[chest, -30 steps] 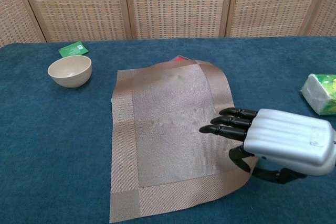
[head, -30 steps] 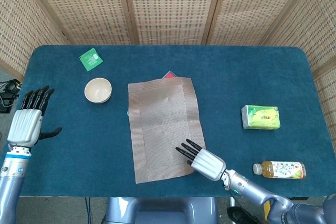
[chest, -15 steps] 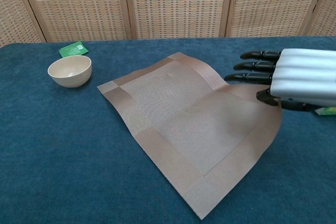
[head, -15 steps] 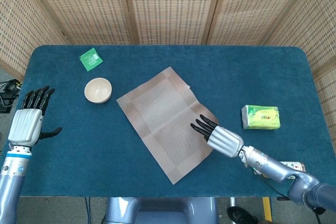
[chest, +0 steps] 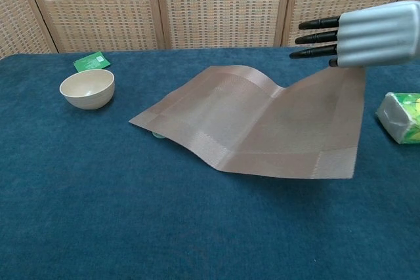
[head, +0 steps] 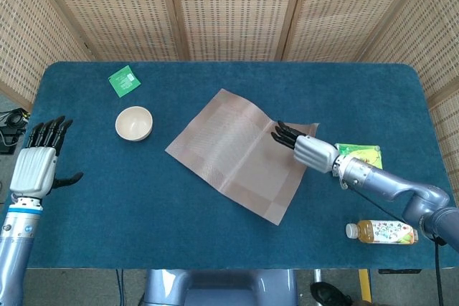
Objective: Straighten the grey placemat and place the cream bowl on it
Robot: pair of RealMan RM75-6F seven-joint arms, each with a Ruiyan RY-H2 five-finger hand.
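The grey placemat (head: 233,154) lies askew in the middle of the blue table, its right end raised off the cloth (chest: 315,119). My right hand (head: 307,149) grips that raised end from above, with the dark fingers pointing left over the mat (chest: 367,31). The cream bowl (head: 134,122) stands upright and empty to the left of the mat, apart from it (chest: 87,88). At the table's left edge my left hand (head: 39,166) is open, fingers spread, holding nothing; the chest view does not show it.
A green packet (head: 124,80) lies at the back left behind the bowl (chest: 92,61). A green tissue pack (head: 364,154) sits just behind my right wrist. A drink bottle (head: 384,231) lies near the front right edge. Wicker screens stand behind the table.
My right hand has risen and swung to the back right with the mat's end in it. The mat turned from lengthwise to lying slantwise across the table. Bowl and left hand stayed put.
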